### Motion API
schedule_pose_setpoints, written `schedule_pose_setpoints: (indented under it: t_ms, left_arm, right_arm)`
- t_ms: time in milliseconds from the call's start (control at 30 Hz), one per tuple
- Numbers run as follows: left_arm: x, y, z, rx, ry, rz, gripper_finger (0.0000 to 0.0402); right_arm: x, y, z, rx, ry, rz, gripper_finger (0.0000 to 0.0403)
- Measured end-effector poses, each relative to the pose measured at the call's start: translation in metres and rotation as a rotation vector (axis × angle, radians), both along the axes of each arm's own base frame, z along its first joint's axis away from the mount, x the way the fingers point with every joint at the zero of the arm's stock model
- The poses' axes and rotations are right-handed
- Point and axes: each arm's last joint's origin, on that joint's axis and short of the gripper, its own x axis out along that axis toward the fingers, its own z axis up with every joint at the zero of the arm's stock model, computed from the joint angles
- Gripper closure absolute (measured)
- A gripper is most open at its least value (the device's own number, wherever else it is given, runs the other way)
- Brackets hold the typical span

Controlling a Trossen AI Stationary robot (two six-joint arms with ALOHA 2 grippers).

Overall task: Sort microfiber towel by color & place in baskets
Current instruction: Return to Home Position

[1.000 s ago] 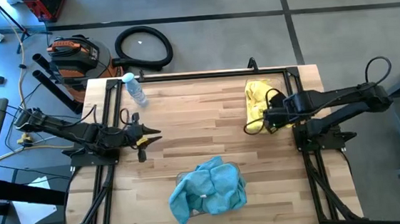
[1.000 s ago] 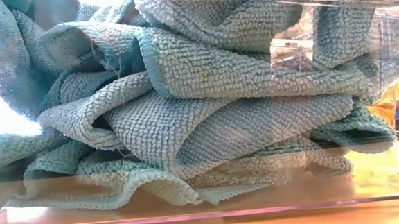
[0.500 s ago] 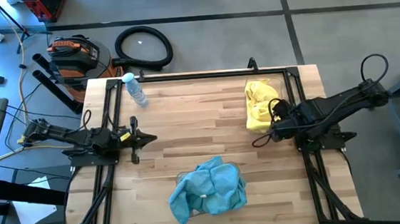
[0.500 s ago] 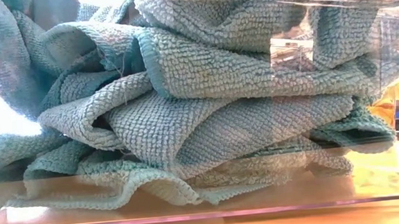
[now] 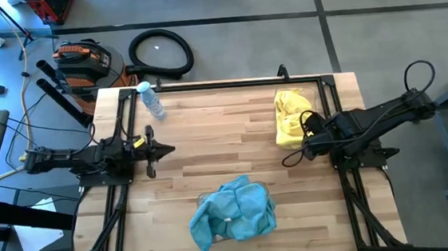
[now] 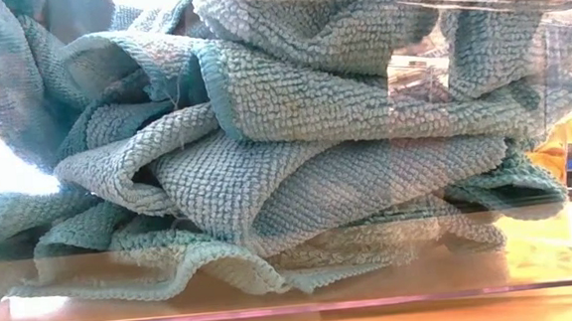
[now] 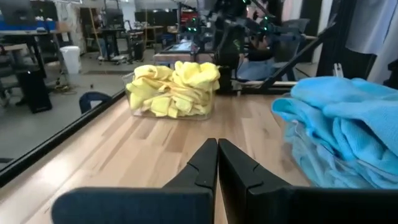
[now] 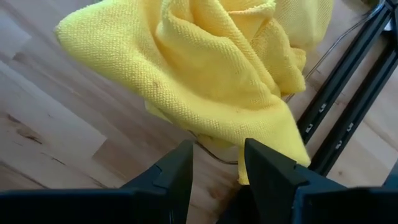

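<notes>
Yellow towels are heaped in a clear basket at the table's far right, and one cloth droops over its rim. Teal towels fill the second basket at the near middle, pressed against its clear wall. My right gripper is open and hovers at the near side of the yellow heap, under the drooping cloth. My left gripper is shut and hovers near the table's left edge, pointing across at the yellow basket.
A clear water bottle lies at the far left corner. Black frame rails run along the table's edges beside the yellow basket. Bare wood stretches between the two grippers. A cable loop lies by the right gripper.
My left arm has drawn back toward the table's left edge, its gripper now shut. My right gripper has moved only a little, staying close by the yellow heap. The towels have not moved.
</notes>
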Motion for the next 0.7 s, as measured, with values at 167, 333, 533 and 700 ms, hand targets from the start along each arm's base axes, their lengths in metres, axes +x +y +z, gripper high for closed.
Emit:
schedule_pose_setpoints:
  t_ms: [167,333,533,700]
  left_arm:
    - [-0.002,0.001,0.001,0.004,-0.016,0.006,0.0401]
    - [-0.002,0.000,-0.004,-0.005,0.035,-0.023,0.0401]
    - [-0.002,0.000,-0.004,-0.025,0.034,-0.026,0.0401]
    - [-0.002,0.000,-0.004,-0.049,0.033,-0.025,0.0401]
  right_arm:
    - [-0.002,0.001,0.003,0.034,-0.042,-0.007,0.0316]
    - [-0.011,0.005,0.011,0.034,-0.147,0.052,0.0395]
    - [-0.019,0.015,0.007,-0.030,-0.361,0.172,0.0394]
    - [-0.024,0.023,-0.022,-0.021,-0.462,0.324,0.0397]
